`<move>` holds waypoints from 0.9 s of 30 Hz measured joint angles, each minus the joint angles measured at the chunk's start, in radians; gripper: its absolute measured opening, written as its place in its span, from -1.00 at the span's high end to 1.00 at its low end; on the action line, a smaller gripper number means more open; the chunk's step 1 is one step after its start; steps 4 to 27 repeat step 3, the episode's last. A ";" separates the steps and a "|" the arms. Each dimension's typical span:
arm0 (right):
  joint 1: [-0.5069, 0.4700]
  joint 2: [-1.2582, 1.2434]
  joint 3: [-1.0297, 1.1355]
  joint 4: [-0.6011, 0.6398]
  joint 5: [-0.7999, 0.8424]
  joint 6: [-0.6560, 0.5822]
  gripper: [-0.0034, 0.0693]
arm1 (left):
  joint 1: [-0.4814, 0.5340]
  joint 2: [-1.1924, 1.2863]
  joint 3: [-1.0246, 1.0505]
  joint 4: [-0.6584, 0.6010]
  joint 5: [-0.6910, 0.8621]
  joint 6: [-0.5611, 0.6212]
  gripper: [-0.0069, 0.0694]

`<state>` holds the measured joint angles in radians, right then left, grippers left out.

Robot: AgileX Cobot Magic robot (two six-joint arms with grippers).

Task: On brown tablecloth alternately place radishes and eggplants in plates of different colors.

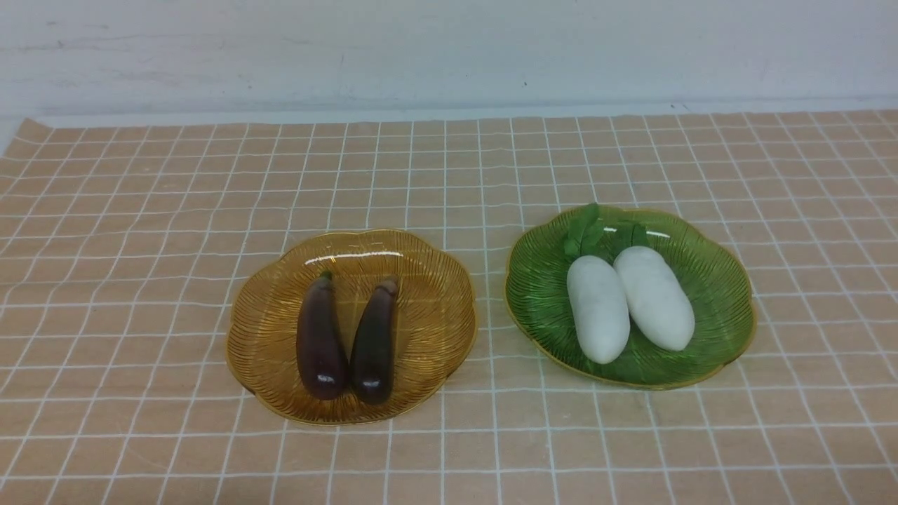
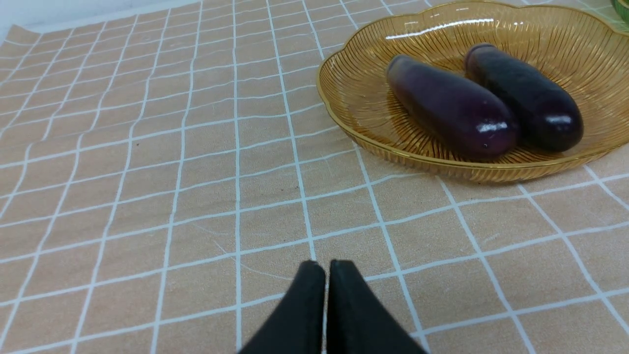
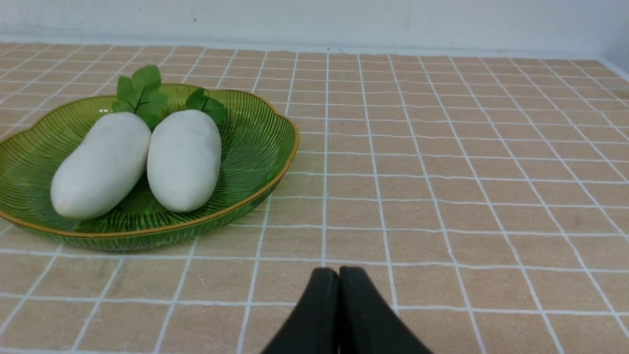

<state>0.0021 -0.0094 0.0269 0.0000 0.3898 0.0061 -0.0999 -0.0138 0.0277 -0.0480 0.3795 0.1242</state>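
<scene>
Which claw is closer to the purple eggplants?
The left claw: it hangs over the cloth just beside the yellow plate holding them. The right claw is farther, beyond the green plate.

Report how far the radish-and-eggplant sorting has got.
Done, by the look of it: two glossy dark purple eggplants lie in the scalloped amber glass-like plate, two white oblong radishes in the scalloped green one. In hand: nothing; left gripper and right gripper are shut, empty. Left: apparently nothing.
</scene>
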 joint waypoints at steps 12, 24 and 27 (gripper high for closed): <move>0.000 0.000 0.000 0.000 0.000 0.000 0.95 | 0.000 0.000 0.000 0.000 0.000 0.000 0.83; 0.000 0.000 0.000 0.000 0.000 0.000 0.95 | 0.000 0.000 0.000 0.000 0.000 0.000 0.83; 0.000 0.000 0.000 0.000 0.000 0.000 0.95 | 0.000 0.000 0.000 0.000 0.000 0.000 0.83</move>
